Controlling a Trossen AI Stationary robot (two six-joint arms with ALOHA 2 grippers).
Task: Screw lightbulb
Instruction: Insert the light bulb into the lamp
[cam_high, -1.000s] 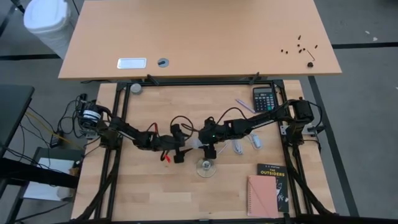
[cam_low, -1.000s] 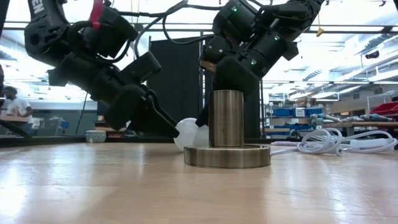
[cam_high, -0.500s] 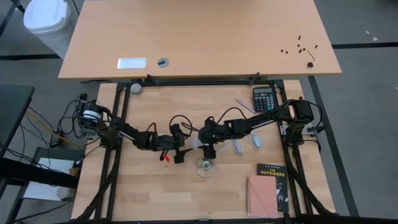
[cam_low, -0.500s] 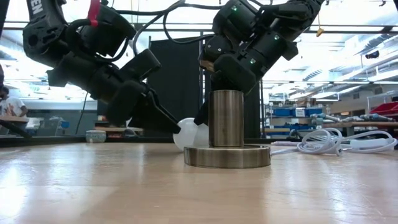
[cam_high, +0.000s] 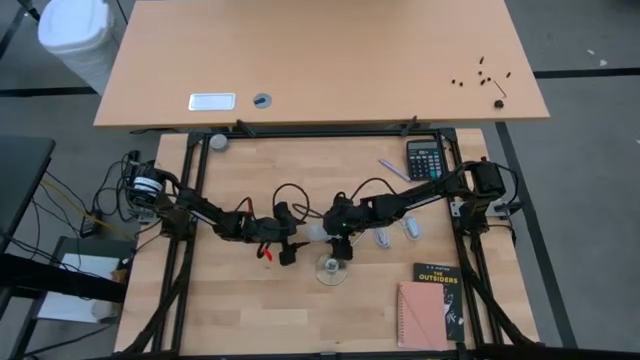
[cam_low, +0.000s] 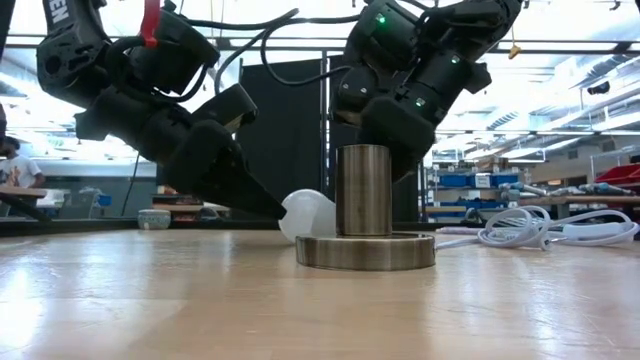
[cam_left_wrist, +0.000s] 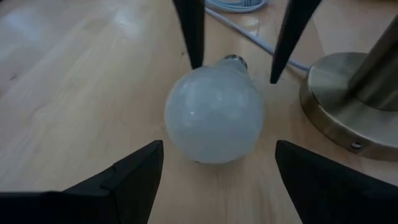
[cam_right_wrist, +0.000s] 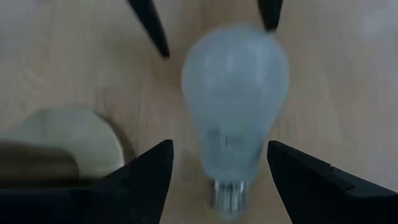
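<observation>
The wooden counter (cam_high: 250, 310) was pretty bare around the work spot, with a big workshop space stretching out behind it and a person way off in the background. The lightbulb (cam_left_wrist: 214, 115) was lying on its side on the wood, just beside the brass lamp base (cam_low: 365, 250), glass end toward my left arm and screw base toward my right.

Both my grippers were down low on it from opposite ends. My left gripper (cam_left_wrist: 214, 171) was spread wide with the fat glass part sitting between the fingers, not touching yet as far as I could tell. My right gripper (cam_right_wrist: 217, 165) was also open, a bit narrower, straddling the neck end near the threads.

My take on doing this bit well: only one gripper should actually take the lightbulb, and I figured the glass globe was the part to hold, since the threads have to stay free to go into the socket. Close gently, it's round and slick and could squirt out sideways or roll into the lamp base. I'd get the fingers centred on the widest part before squeezing, then lift straight up and get it upright, threads down, before heading for the post on the lamp base.
</observation>
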